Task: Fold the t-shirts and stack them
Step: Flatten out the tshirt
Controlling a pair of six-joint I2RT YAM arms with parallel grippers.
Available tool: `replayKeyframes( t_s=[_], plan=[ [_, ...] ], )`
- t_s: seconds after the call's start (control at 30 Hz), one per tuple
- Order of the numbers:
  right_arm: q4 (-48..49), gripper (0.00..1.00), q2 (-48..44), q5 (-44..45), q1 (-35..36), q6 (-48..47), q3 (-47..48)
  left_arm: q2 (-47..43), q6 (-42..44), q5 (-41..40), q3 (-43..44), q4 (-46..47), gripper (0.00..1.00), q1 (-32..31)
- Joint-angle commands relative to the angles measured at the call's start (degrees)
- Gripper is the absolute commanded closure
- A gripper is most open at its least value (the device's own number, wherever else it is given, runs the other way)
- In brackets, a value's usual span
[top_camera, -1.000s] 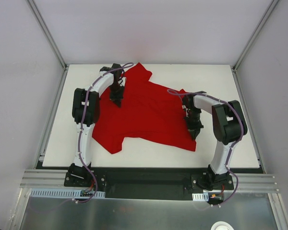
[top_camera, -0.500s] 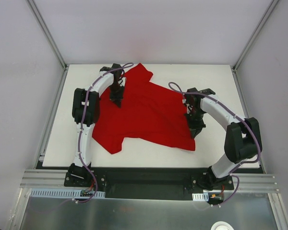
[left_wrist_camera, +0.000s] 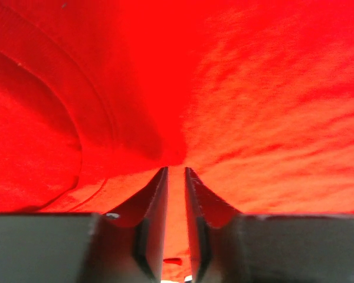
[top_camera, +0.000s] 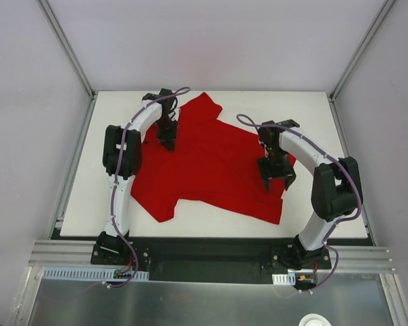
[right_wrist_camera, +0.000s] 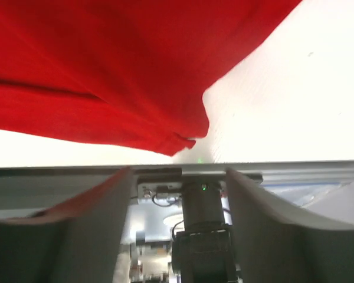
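T-shirt (top_camera: 211,166): lying spread and rumpled on the white table (top_camera: 313,122), between both arms. Left gripper (top_camera: 166,139): reaching down onto the cloth's far left part. Top view hiding the jaws; wrist view showing them a narrow slit apart with red fabric in the slit. Pinching or not, cannot tell. Right gripper (top_camera: 277,178): hanging at the shirt's right edge, jaws standing wide apart in the wrist view, with hem and bare table beyond.

Bright, even overhead light; the white table (right_wrist_camera: 295,88) glares, and the close red shirt (left_wrist_camera: 253,118) blurs, oversaturated.
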Motion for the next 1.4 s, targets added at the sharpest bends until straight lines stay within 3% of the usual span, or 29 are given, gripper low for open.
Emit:
replayKeyframes(
  t_s=[0.0, 0.07, 0.13, 0.2, 0.27, 0.53, 0.8, 1.13, 1.37],
  plan=[
    [-1.5, 0.28, -1.13, 2.34, -0.27, -0.96, 7.26, -5.21, -1.25, 3.6, 2.95, -0.23, 0.79, -0.35],
    [0.33, 0.24, -2.18, 1.99, -0.62, -1.48, 9.73, -7.32, -2.13, 5.0, 2.77, 0.92, 0.79, -0.35],
    [1.4, 0.26, -0.88, 2.6, -1.59, -1.83, 12.1, -8.38, -2.92, 5.89, 2.77, 2.59, 0.86, -0.53],
    [0.98, 0.57, 2.63, 3.74, -2.99, -1.49, 15.34, -6.98, -5.12, 4.41, 3.82, 3.2, 1.0, -0.53],
    [0.7, 0.99, 9.13, 4.19, -3.79, -1.57, 16.76, -5.13, -6.61, 4.4, 5.57, 3.21, 1.0, -0.53],
    [2.02, 0.99, 25.21, 0.94, -4.84, -1.83, 23.18, 2.08, -7.5, 4.84, 6.64, 4.96, 1.0, -0.09],
    [0.71, 0.99, 30.41, 2.16, -5.9, -1.66, 30.28, 5.86, -8.02, 2.91, 8.75, 4.7, 1.0, 3.51],
    [-8.88, 0.99, 40.78, 3.14, -7.65, -0.96, 52.79, 1.56, -5.48, -13.42, 5.15, -4.24, 1.0, 5.45],
    [-8.44, 0.99, 42.2, 1.99, -9.41, -0.96, 55.34, -0.38, -6.79, -13.09, -1.53, -7.08, 1.0, 5.1]
  ],
)
